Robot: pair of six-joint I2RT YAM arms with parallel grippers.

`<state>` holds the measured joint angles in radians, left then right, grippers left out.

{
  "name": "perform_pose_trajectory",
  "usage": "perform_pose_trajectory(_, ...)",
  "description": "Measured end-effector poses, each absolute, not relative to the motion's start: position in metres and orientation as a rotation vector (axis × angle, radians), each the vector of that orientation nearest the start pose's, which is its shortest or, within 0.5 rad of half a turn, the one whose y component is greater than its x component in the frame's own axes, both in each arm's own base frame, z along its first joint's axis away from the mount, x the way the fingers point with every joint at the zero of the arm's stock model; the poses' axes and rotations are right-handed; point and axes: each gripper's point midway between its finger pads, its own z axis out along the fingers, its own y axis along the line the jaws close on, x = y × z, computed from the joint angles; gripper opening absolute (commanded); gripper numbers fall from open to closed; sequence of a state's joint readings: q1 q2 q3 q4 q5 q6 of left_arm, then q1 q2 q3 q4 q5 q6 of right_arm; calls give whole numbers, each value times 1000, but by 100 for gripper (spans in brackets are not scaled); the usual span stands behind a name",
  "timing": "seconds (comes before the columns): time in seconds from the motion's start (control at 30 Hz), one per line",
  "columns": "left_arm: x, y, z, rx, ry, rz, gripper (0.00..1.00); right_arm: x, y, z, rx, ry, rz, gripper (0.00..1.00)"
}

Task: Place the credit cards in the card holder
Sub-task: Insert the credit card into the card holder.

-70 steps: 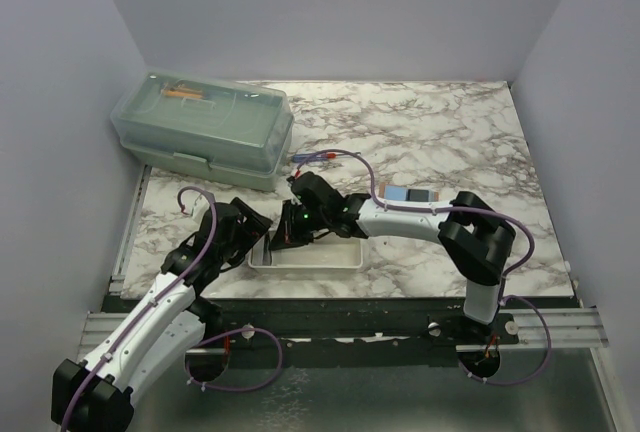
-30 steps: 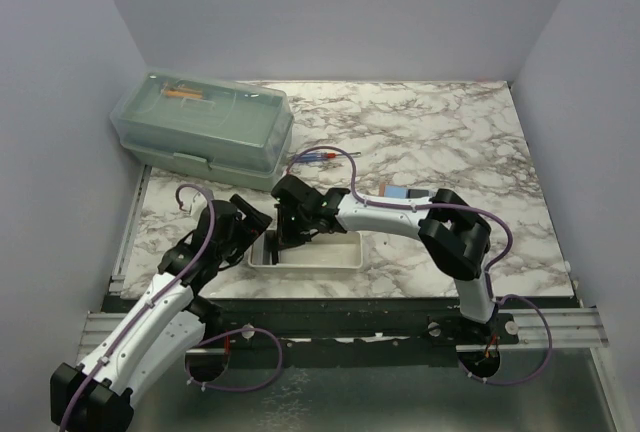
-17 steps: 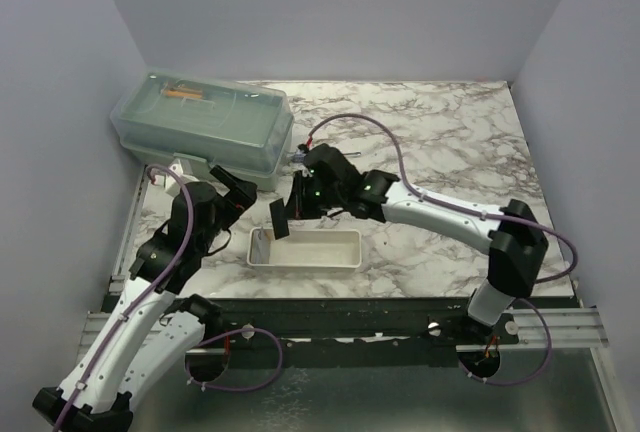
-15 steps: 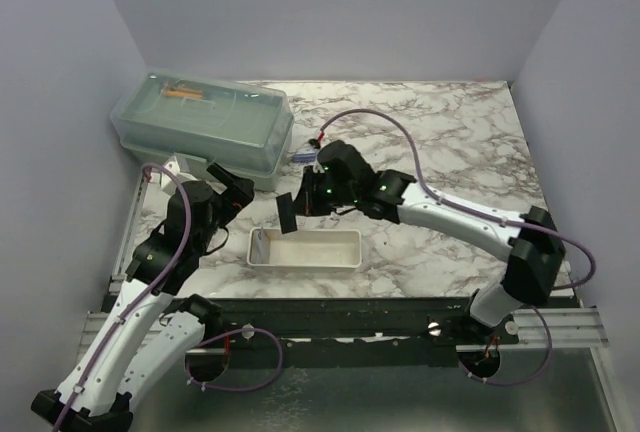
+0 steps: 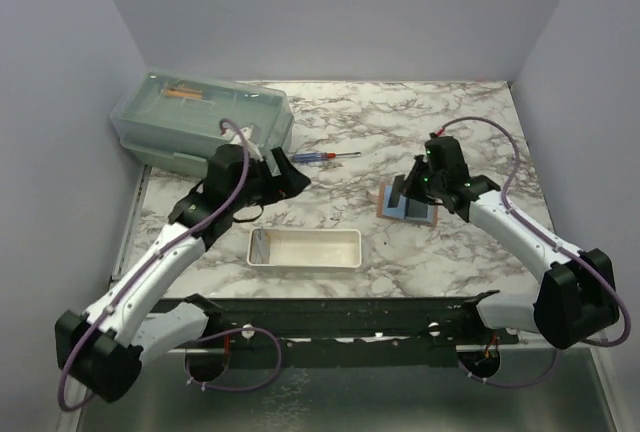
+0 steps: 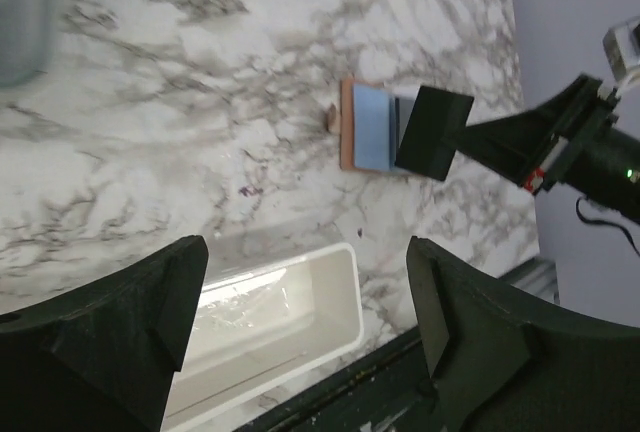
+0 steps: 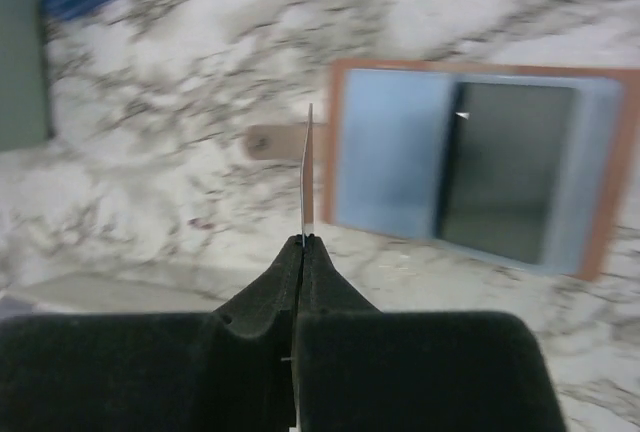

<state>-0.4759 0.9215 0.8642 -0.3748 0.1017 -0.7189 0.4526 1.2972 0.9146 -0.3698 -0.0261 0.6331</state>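
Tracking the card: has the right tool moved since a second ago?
Yes. The right tool went right, from the white tray to the card holder, gripping a card.

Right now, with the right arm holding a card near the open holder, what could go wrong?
The right tool pinches the credit card only by one edge, so it may pivot or slip when pressed. The card holder lies loose on the marble table, and the open left tool is well away from it, so a push could slide it.
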Motion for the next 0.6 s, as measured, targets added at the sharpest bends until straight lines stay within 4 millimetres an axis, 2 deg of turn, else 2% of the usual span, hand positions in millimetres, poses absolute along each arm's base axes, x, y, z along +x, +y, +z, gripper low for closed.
perform_pose_trajectory(0.1,262,-229,215,-58,2210,-920,87,310,131,112,350,2393,446,0)
perform_pose_trajectory(0.13,256,-254,205,26,2261,-938,85,308,120,106,380,2392,420,0)
perform_pose_trajectory(0.2,246,-293,198,157,2303,-986,80,303,105,98,419,2386,387,0)
perform_pose_trajectory(0.23,240,-317,193,229,2325,-1013,77,302,100,95,428,2376,375,0)
perform_pose_trajectory(0.3,235,-352,187,326,2350,-1057,71,302,93,92,434,2356,364,0)
perform_pose_trajectory(0.43,247,-393,168,388,2395,-1090,53,307,86,89,418,2309,366,0)
perform_pose_trajectory(0.6,266,-426,140,412,2450,-1116,28,316,79,89,410,2253,433,0)
